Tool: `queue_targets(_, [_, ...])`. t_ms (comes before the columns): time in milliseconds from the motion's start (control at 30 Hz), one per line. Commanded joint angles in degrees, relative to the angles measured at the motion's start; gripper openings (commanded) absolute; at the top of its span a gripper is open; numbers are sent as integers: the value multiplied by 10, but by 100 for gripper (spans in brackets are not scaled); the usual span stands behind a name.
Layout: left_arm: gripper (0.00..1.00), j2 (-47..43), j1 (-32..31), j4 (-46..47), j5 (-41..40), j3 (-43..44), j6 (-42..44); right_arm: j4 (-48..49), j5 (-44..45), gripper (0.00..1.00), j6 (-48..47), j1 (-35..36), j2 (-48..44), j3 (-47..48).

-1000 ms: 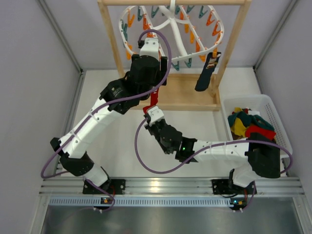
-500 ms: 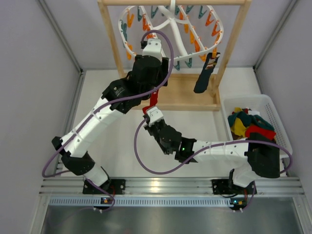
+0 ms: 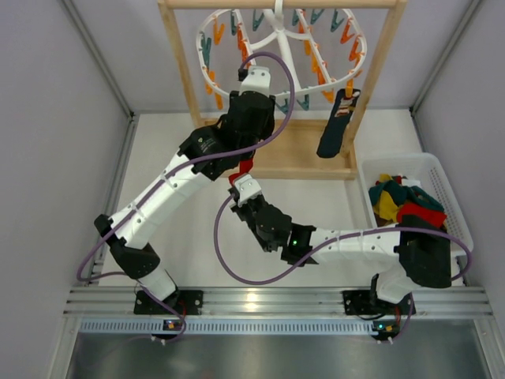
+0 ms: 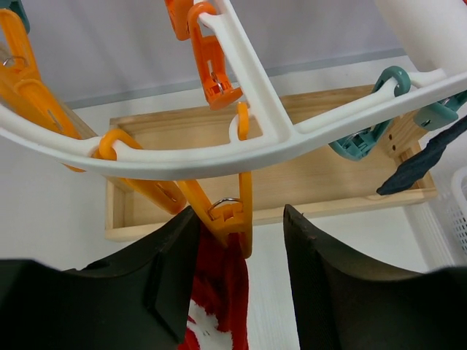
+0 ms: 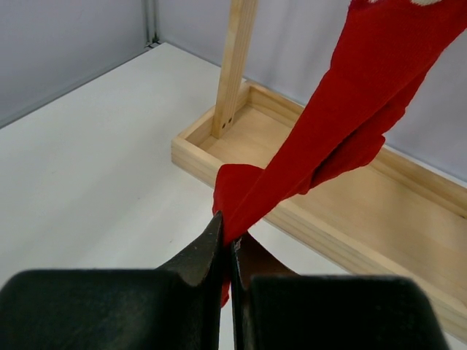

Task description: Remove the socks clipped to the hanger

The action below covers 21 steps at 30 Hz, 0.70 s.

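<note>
The white oval hanger [image 3: 347, 79] with orange and teal clips hangs in the wooden stand. A red sock with white marks [image 4: 222, 288] hangs from an orange clip [image 4: 230, 215]; a sliver of it shows in the top view [image 3: 245, 166]. My left gripper [image 4: 237, 240] is open, its jaws either side of that clip and the sock's top. My right gripper [image 5: 228, 244] is shut on the red sock's lower end [image 5: 321, 146]. A dark sock [image 3: 333, 129] still hangs at the hanger's right side.
A white basket [image 3: 458, 213] at the right holds several socks in teal, yellow, red and black. The wooden stand's base tray [image 3: 304, 158] lies under the hanger, with its posts [image 3: 183, 67] on both sides. Grey walls close in left and right.
My left arm has moved slightly down and to the right toward the hanger rim, and the hanger has swung a little. My right gripper has kept its hold on the red sock.
</note>
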Motion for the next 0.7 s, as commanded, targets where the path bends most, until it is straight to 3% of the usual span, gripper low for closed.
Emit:
queue_targets(0, [53, 4, 2, 12, -19, 26, 10, 3, 0, 0, 0, 18, 5, 17])
queue_targets(200, [44, 21, 6, 12, -26, 44, 14, 13, -1, 0, 10, 25, 5, 3])
queue_targets(467, [10, 28, 7, 14, -26, 50, 7, 13, -1, 0, 31, 29, -4, -22])
queue_targets(667, [9, 28, 11, 13, -1, 44, -7, 3, 17, 0, 84, 29, -58, -95])
